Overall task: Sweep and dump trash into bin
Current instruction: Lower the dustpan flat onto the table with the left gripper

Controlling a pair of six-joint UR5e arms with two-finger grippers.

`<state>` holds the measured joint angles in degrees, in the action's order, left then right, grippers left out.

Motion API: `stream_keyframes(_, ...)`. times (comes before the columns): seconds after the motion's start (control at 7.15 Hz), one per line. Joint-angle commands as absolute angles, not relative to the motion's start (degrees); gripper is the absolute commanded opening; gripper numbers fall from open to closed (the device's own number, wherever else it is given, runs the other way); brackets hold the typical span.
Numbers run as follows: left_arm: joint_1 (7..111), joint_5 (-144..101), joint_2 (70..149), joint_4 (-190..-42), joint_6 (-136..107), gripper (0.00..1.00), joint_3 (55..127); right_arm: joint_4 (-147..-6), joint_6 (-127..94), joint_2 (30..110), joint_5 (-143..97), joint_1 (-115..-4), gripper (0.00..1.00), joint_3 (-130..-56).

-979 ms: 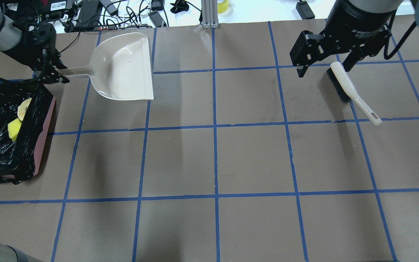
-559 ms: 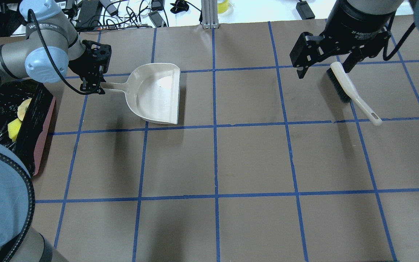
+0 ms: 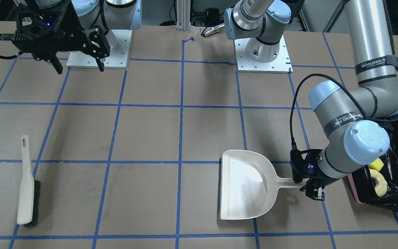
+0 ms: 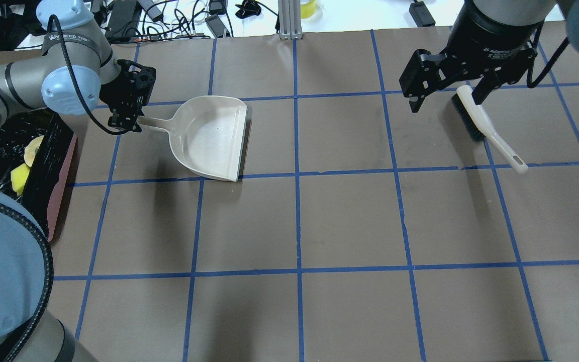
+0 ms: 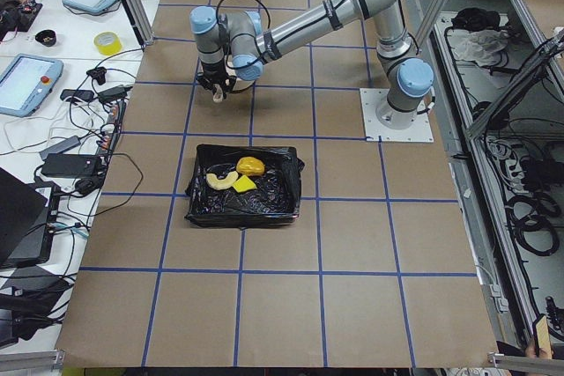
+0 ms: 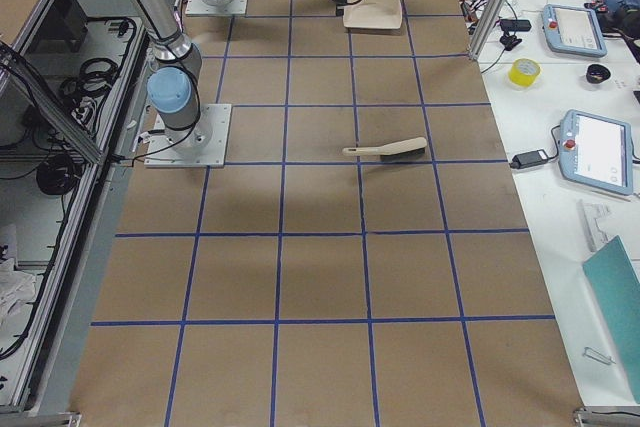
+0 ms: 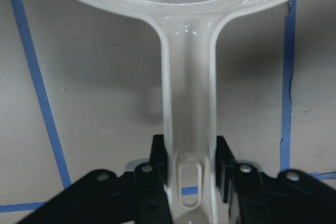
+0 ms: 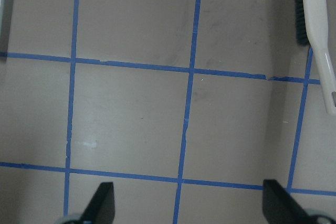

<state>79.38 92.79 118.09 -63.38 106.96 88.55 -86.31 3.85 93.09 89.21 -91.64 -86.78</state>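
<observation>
The pink bin [image 4: 59, 187] lined with a black bag stands at the table's left edge. In it lie the tan croissant piece [image 4: 32, 151] and the sponge [image 4: 19, 180]. The exterior left view also shows the yellow-orange lump [image 5: 251, 165] inside. My left gripper [image 4: 131, 123] is shut on the handle of the white dustpan [image 4: 211, 138], which is held empty just above the table to the right of the bin. The left wrist view shows the fingers [image 7: 160, 163] clamped on the handle's end. My right gripper [image 4: 445, 99] is open and empty, above the table.
The white-handled brush [image 4: 475, 120] lies on the table at the far right, partly under the right gripper; it also shows in the right wrist view [image 8: 315, 24]. Cables and devices sit past the table's far edge [image 4: 169, 20].
My left gripper has carried the dustpan from beside the bin to the right and lowered it toward the table. The right arm and brush have not moved.
</observation>
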Motion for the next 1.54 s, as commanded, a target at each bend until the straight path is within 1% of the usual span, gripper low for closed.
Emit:
stream_keyframes(0.0,79.4,92.9,118.8,-61.8,107.0,0.00,88.5,-86.2,3.9,93.1,89.2,-91.7,1.00,-86.8)
stream_keyframes(0.14,79.1,93.2,118.8,-61.7,107.1,0.00,88.8,-86.1,3.9,93.2,89.2,-91.7,1.00,-86.8)
stream_keyframes(0.42,78.8,95.7,118.8,-61.6,107.8,0.07,89.4,-86.1,3.9,93.2,89.3,-91.7,1.00,-86.8)
stream_keyframes(0.7,78.8,95.7,118.3,-61.7,107.7,0.40,89.5,-86.1,3.9,93.1,89.3,-91.7,1.00,-86.8)
stream_keyframes(0.84,78.8,95.7,117.3,-61.7,105.5,0.59,89.2,-86.1,3.8,93.2,89.3,-91.7,1.00,-86.8)
stream_keyframes(1.12,78.8,96.2,114.4,-63.4,100.0,0.79,89.8,-86.2,3.9,93.2,89.3,-91.7,1.00,-86.8)
stream_keyframes(1.4,80.0,95.5,110.5,-69.0,89.0,0.89,88.9,-86.2,3.8,93.2,89.3,-91.7,1.00,-86.8)
